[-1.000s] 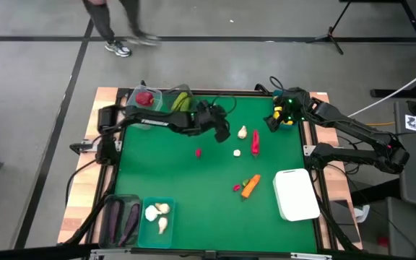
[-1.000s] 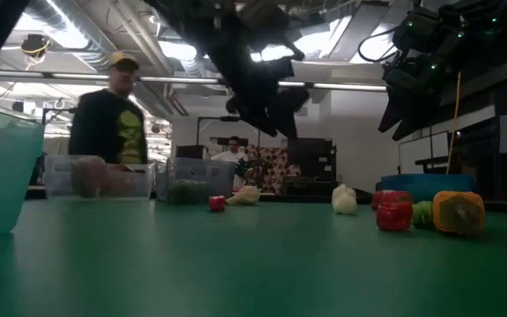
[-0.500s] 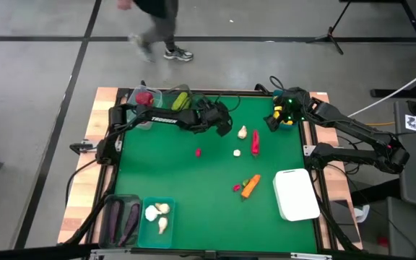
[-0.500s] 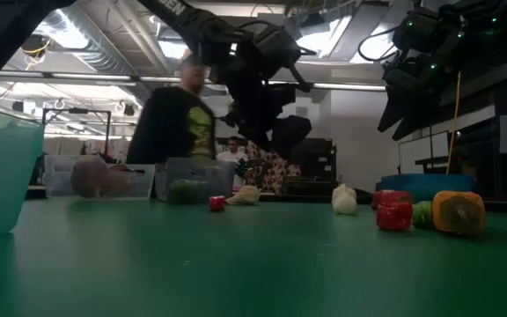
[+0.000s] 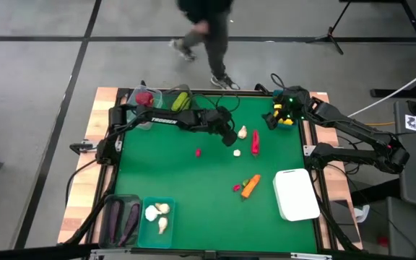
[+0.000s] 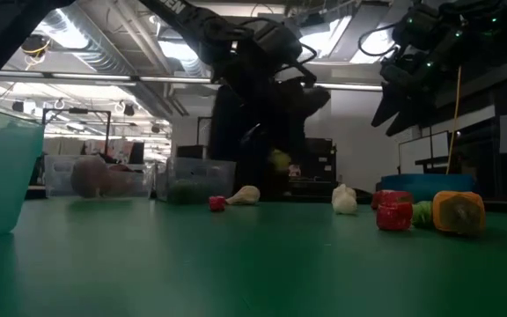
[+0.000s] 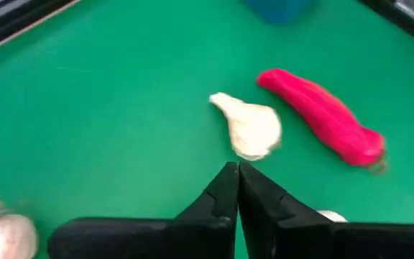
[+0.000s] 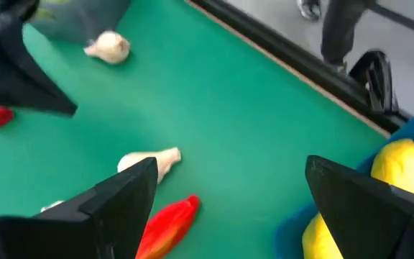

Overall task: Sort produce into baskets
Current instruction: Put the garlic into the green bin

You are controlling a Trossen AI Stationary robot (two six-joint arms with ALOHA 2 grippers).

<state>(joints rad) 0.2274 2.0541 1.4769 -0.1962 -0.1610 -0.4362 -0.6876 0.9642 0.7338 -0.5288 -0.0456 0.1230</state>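
Observation:
My left gripper [image 5: 229, 134] [image 7: 236, 171] is shut and empty above the green table, its tips just short of a white garlic bulb [image 5: 242, 132] [image 7: 251, 129]. Beside the bulb lies a red pepper [image 5: 256, 143] [image 7: 320, 115]. My right gripper [image 5: 276, 117] [image 8: 228, 194] hangs open at the far right, beside the blue basket [image 5: 287, 121] of yellow lemons [image 8: 407, 164]. A second small garlic [image 5: 237, 152], a small red fruit [image 5: 198, 152] and an orange carrot [image 5: 250, 186] lie loose on the table.
Far left stand a clear basket with a red fruit [image 5: 145, 97] and one with cucumbers [image 5: 180, 100]. Near left are a grey basket of eggplants [image 5: 120, 219] and a teal one of garlic [image 5: 157, 220]. A white tray [image 5: 296, 193] sits near right. A person [image 5: 206, 29] walks beyond the far edge.
My left gripper has shut with nothing between its fingers and has shifted slightly toward the garlic bulb. The person behind the table has walked from left to right.

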